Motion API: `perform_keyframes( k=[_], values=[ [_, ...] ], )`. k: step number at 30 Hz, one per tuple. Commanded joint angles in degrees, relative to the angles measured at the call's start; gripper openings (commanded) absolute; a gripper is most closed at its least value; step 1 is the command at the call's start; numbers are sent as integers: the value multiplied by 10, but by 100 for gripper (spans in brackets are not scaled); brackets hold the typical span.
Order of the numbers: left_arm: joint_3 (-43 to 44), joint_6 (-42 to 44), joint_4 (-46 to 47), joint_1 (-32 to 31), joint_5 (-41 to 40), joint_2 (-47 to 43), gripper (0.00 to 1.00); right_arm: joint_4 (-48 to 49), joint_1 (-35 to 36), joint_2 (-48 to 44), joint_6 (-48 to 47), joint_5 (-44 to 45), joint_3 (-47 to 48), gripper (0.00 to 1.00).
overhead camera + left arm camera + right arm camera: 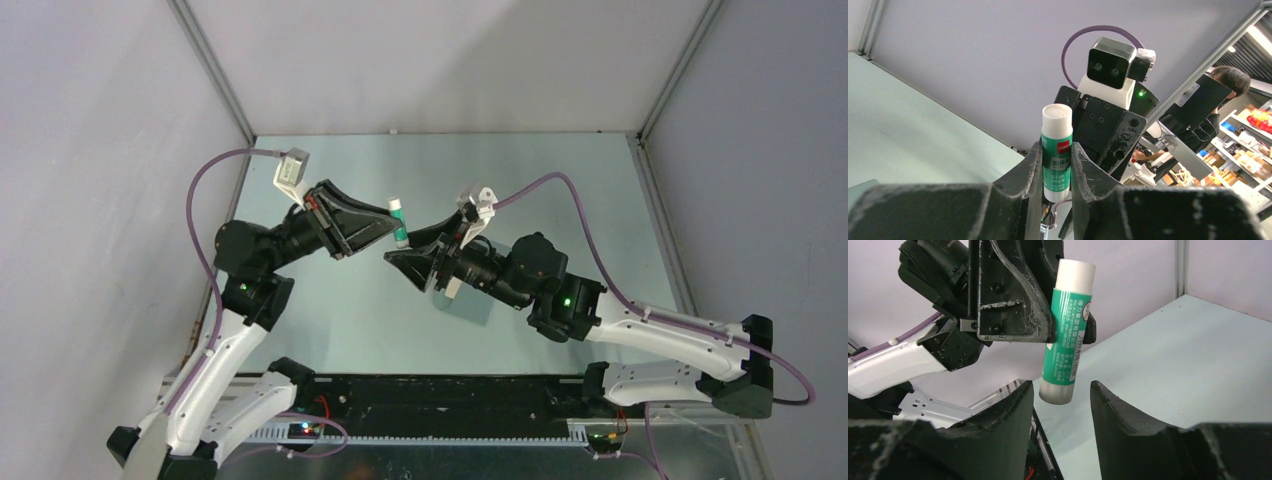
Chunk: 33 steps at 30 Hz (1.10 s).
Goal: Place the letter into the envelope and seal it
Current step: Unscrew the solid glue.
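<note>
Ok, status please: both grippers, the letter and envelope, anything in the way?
Left gripper shut on glue stick, raised off the table. Right gripper open, jaws either side of its lower end. Letter, envelope: cannot make out. No obstruction seen.

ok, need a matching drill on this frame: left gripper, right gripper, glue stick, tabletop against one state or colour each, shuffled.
Things:
1. left gripper
2. right gripper
3. glue stick
4. tabletop

States and colours:
A. pale green
B. jaws apart, gripping nothing
C. green label, white cap
D. shut on the glue stick

Pairs: 1-D, 2-B, 3-C, 4-A
</note>
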Motion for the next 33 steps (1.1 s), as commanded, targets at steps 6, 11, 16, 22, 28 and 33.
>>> perform_keyframes(
  k=[6,11,16,22,28,33],
  values=[
    [20,12,10,5,-1,-8,0,33,4,-15,-7,-2,30,45],
    [20,12,11,4,2,-9,0,33,4,-14,-6,-2,30,26],
    [20,12,14,4,9,-9,0,34,3,-17,0,-12,30,0],
    [20,5,27,4,15,-10,0,51,-38,-24,54,-94,19,0],
    [20,-3,38,4,21,-9,0,141,-112,-20,158,-237,-24,0],
    [20,-11,49,5,24,-8,0,193,-143,14,223,-347,-29,0]
  ],
)
